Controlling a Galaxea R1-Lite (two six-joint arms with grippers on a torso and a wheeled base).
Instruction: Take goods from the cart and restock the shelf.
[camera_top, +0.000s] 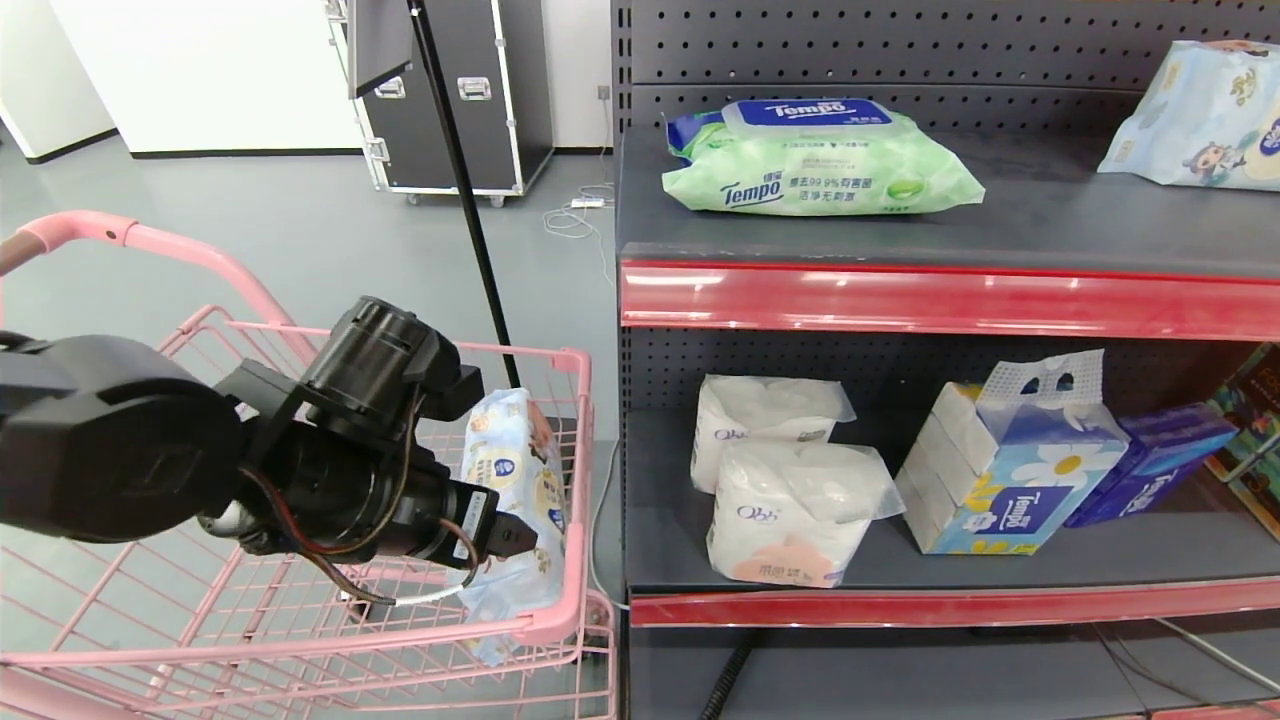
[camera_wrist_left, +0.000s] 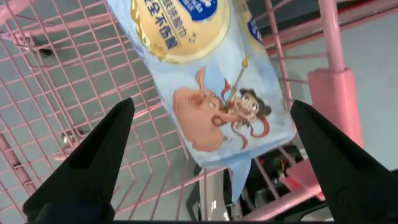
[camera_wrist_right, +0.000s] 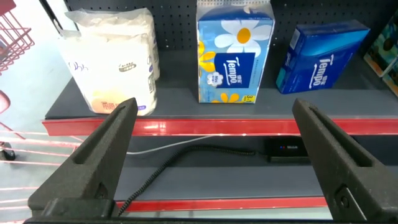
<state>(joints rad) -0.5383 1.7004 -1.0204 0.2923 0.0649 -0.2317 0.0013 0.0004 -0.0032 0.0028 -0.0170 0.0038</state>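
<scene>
A light-blue wipes pack (camera_top: 510, 450) with cartoon print stands on end against the front wall of the pink cart (camera_top: 577, 420). My left gripper (camera_top: 515, 540) reaches down inside the cart and sits right at the pack's middle. In the left wrist view, my left gripper (camera_wrist_left: 211, 106) is open wide, with the pack (camera_wrist_left: 205, 68) between and beyond its fingers (camera_wrist_left: 93, 162); nothing is gripped. My right gripper (camera_wrist_right: 214, 102) is open in front of the lower shelf (camera_wrist_right: 249, 109), holding nothing.
The upper shelf (camera_top: 1000, 230) holds a green wipes pack (camera_top: 820, 160) and a pale blue pack (camera_top: 1205, 120). White roll packs (camera_top: 790, 510), a flowered tissue pack (camera_top: 1020, 470) and dark blue packs (camera_top: 1150, 480) stand on the lower shelf. A black pole (camera_top: 470, 200) rises behind the cart.
</scene>
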